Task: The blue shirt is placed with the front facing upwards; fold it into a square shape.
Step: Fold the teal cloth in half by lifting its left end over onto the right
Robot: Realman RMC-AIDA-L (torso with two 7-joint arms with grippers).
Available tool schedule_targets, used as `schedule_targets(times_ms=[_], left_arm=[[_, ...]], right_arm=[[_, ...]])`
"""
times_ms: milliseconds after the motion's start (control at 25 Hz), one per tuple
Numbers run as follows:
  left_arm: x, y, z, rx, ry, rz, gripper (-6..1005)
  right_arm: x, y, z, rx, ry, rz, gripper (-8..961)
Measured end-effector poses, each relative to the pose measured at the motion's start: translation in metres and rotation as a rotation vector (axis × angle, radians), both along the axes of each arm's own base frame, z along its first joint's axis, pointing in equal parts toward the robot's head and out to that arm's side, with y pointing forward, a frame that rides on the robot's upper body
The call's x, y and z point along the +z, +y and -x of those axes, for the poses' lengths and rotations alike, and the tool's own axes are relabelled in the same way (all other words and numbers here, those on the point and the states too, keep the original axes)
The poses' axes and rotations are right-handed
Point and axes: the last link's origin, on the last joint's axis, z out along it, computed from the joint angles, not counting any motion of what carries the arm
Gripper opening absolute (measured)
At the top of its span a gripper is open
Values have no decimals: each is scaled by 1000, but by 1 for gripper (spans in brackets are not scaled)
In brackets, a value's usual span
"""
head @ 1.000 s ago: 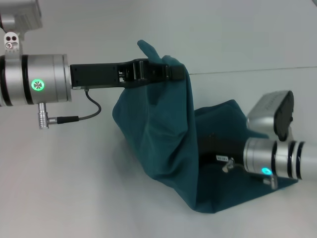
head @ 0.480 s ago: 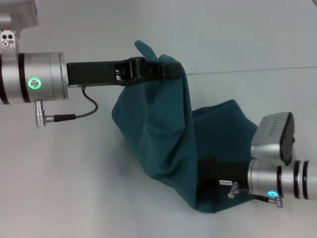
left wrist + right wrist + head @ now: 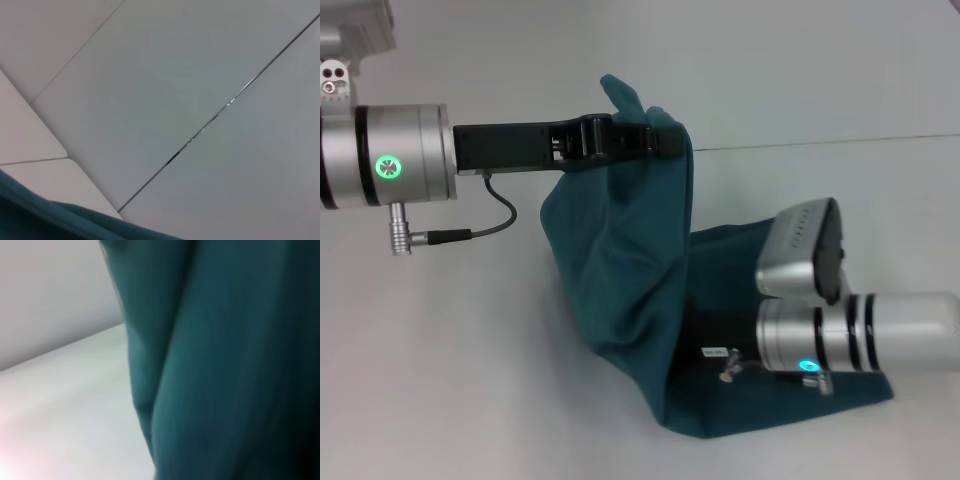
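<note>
Since the earlier frame my right arm has slid leftward, pushing deeper under the blue shirt [image 3: 630, 260], while the left has barely shifted. My left end effector [image 3: 665, 140] is clamped on a raised edge of the shirt, holding it high over the middle of the tabletop [image 3: 470, 380]. My right end effector is buried in the lower folds; I cannot tell its state. The shirt hangs as a steep drape from the left grip down toward the near edge. Open room lies to the left, so I judge the fold should carry that way.
</note>
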Motion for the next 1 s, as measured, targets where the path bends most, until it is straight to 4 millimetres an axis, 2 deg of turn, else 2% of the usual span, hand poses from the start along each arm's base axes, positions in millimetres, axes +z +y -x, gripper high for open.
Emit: schedule_targets(times_ms=[120, 280, 520, 760, 1000], left_arm=[[1, 0, 0, -1, -1, -4, 32], [1, 0, 1, -3, -1, -6, 32], [-2, -2, 3, -5, -5, -11, 32], [-16, -5, -4, -24, -14, -9, 32], [-32, -5, -8, -22, -30, -1, 31]], right_arm=[[-5, 5, 10, 13, -8, 11, 8], [-6, 6, 10, 1, -13, 6, 9], [6, 4, -12, -69, 19, -66, 9], [22, 3, -31, -130, 48, -145, 10], [46, 0, -56, -199, 76, -243, 10]])
